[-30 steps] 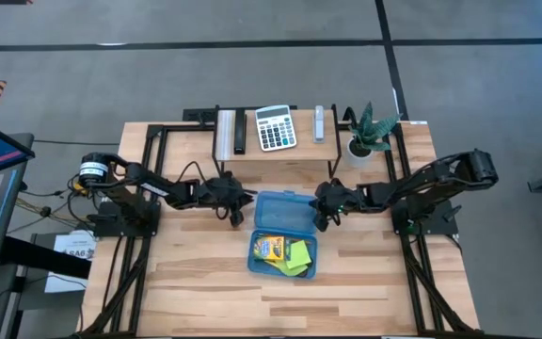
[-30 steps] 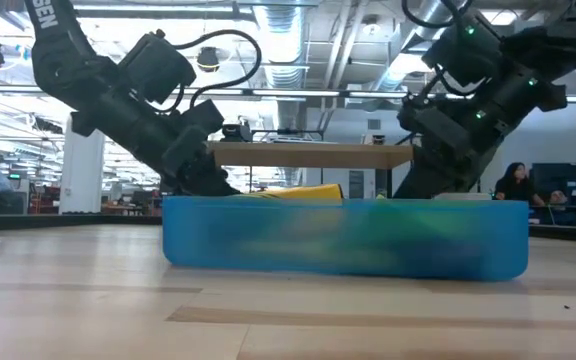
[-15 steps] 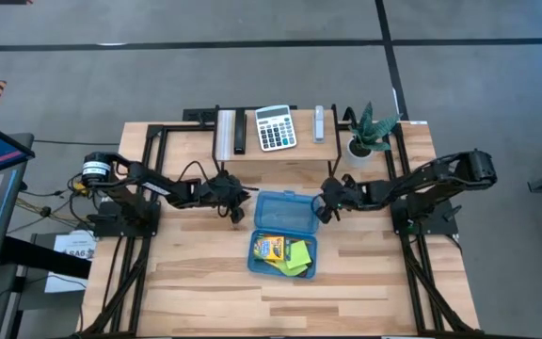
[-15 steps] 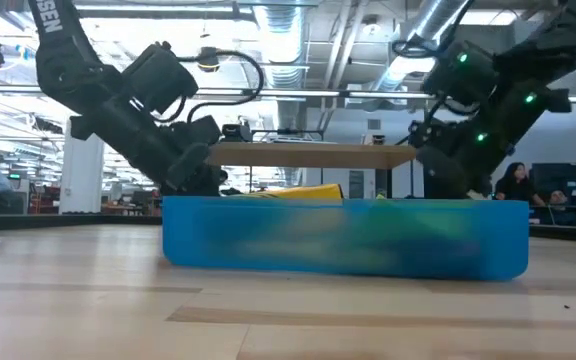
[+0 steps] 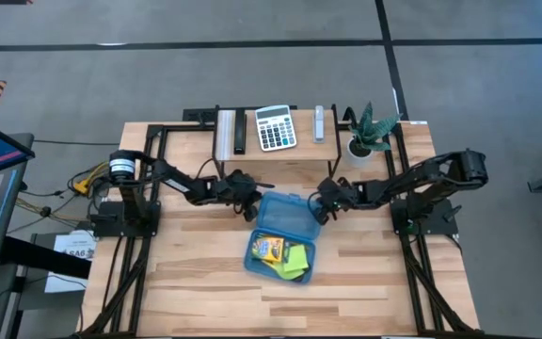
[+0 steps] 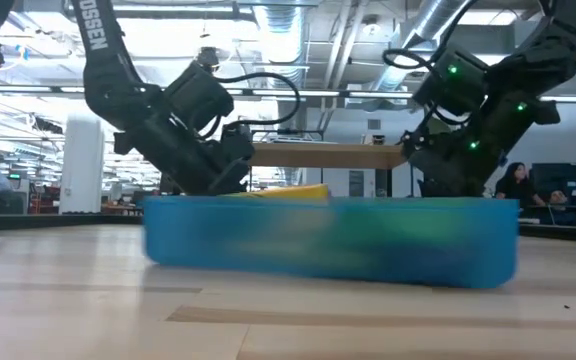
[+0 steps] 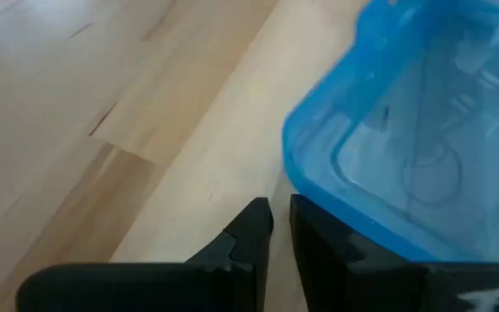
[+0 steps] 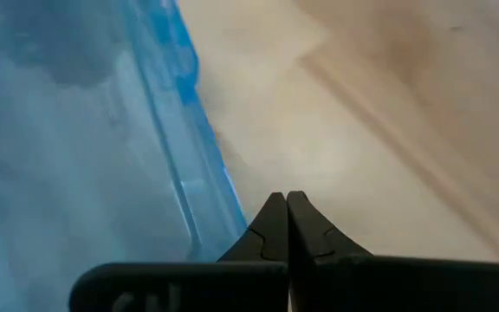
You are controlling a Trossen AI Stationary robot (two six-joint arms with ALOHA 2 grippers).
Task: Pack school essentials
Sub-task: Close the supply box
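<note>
Two pincers flank a blue plastic case point(image 5: 283, 234) lying open at mid-surface point(image 5: 196, 273). The left pincer point(image 7: 281, 227), nearly closed and holding nothing, sits just beside the lid's corner; the right pincer point(image 8: 286, 224), shut and empty, sits against the opposite rim. Crayon box point(image 5: 269, 248) and sticky-note pad point(image 5: 298, 254) lie inside. The thin, light, slick case would likely skid when nudged; its rim offers the best grip. Open surface lies ahead of both pincers.

Left arm stretched low toward table centre, wrist angled down; left gripper point(image 5: 249, 198) fingers point(image 7: 251, 227) nearly together, narrow slit between. Right arm mirrored opposite, reaching inward; right gripper point(image 5: 320, 206) fingers point(image 8: 273, 224) pressed together, tips touching.
</note>
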